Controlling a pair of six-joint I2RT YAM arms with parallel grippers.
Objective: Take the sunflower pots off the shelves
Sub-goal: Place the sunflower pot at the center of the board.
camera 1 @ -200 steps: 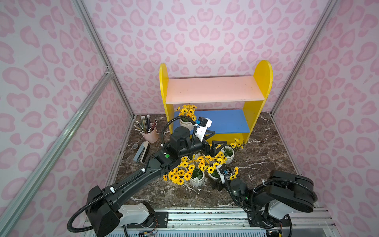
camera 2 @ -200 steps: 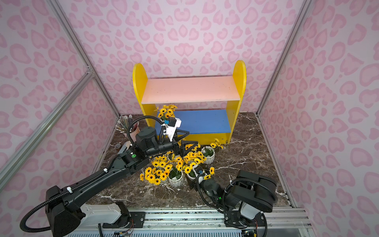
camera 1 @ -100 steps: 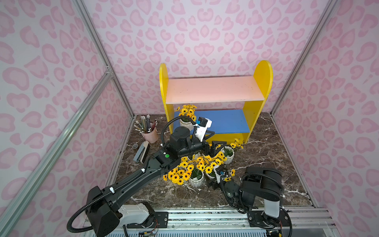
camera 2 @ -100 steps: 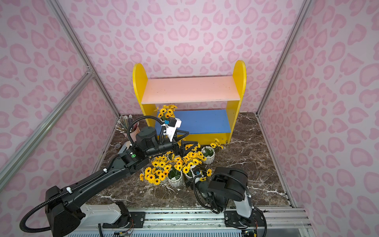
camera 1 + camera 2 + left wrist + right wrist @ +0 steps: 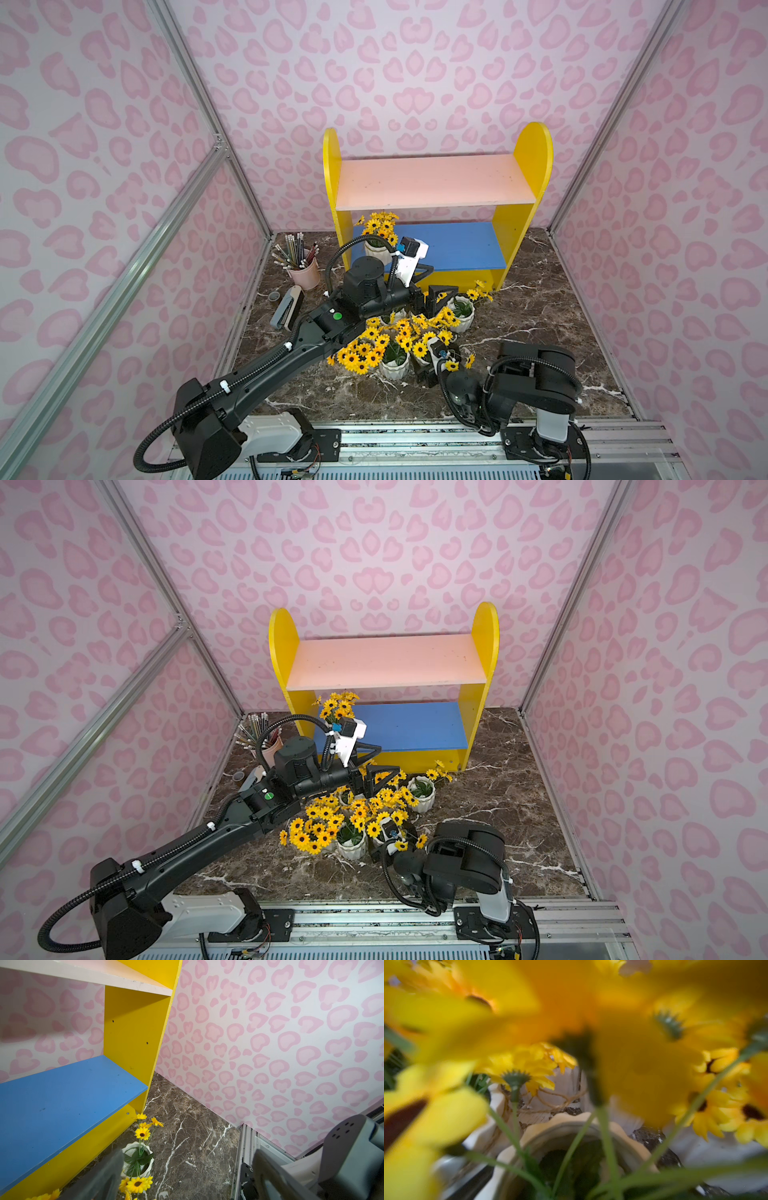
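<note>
One sunflower pot (image 5: 376, 248) stands on the shelves' (image 5: 532, 166) blue board (image 5: 457, 245), centre frame, the other pots (image 5: 394, 365) crowded on the floor (image 5: 540, 316) below; the left gripper (image 5: 434, 282) gapes empty, while the right gripper (image 5: 430, 361) spreads wide among blooms (image 5: 365, 353), judged liable to snag them and topple neighbours.

Three walls (image 5: 415, 62) papered in pale pink with darker pink heart-like blotches, joined at the corners by slim silver aluminium struts (image 5: 202, 104), one more strut slanting across the left-hand wall, enclose a dark brown marble-patterned floor (image 5: 561, 299) veined in white, all evenly, softly lit.
</note>
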